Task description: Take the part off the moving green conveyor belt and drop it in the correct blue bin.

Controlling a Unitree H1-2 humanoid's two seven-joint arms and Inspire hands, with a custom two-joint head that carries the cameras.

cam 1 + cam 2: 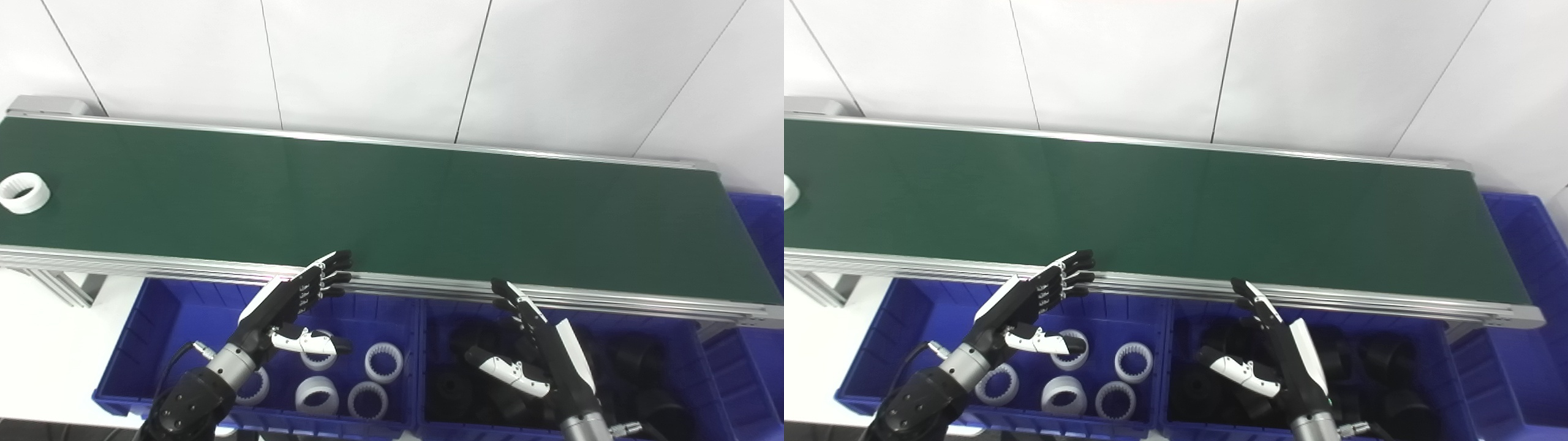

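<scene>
Left hand (288,303) is hovering spread and empty over the left blue bin (153,318) of white rings (384,361), fingertips reaching the conveyor rail (429,286). Right hand (539,349) is hanging open too, over the right blue bin (710,361) of black parts (453,386). Out on the green belt (392,202), a white ring part (23,193) is sitting at the far left end.

Black-and-white hands (294,306), silver wrists
</scene>
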